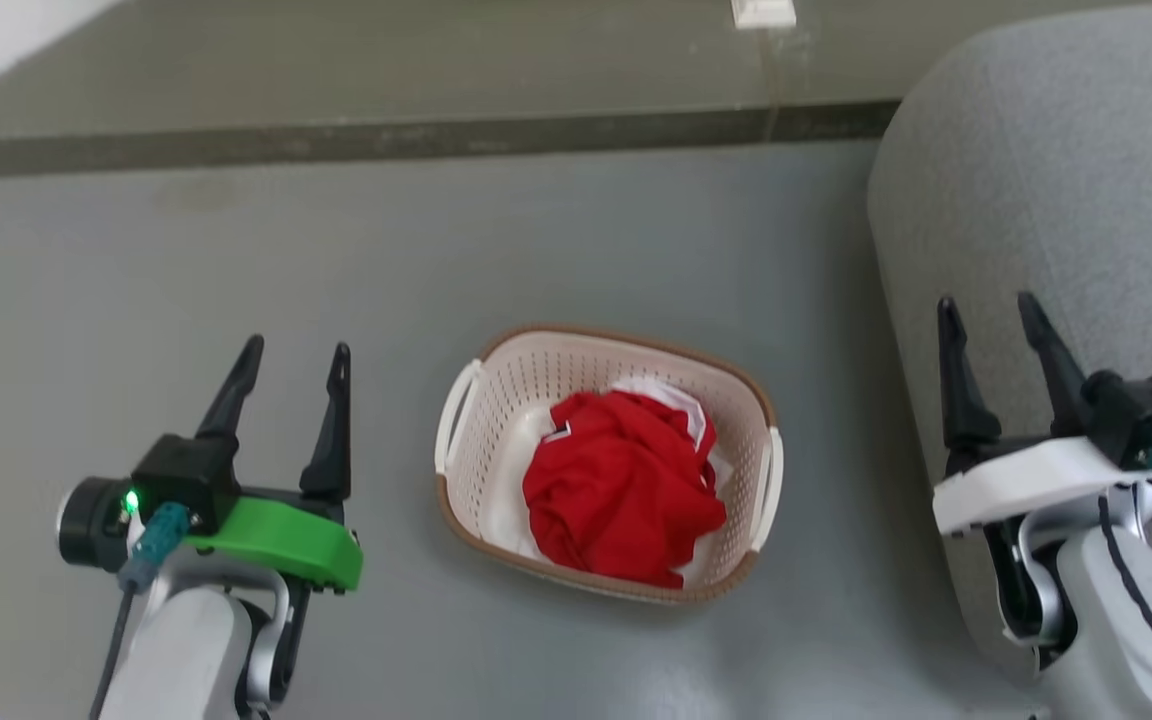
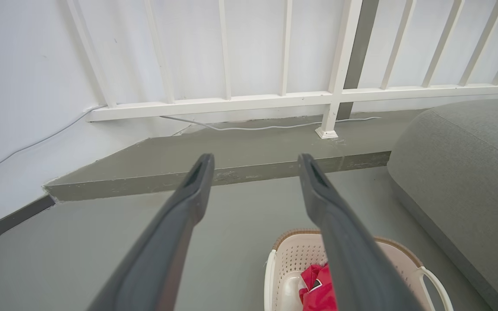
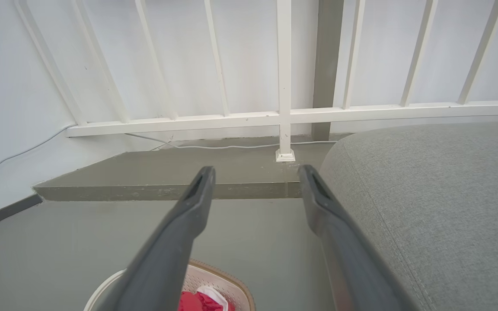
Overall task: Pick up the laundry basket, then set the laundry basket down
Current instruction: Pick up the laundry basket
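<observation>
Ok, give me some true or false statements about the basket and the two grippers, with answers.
1. The laundry basket stands on the grey floor. True.
2. The laundry basket is empty. False: a red garment lies in it.
3. The left gripper is shut on a handle. False: it is open, apart from the basket.
4. The right gripper is open, holding nothing. True.
</observation>
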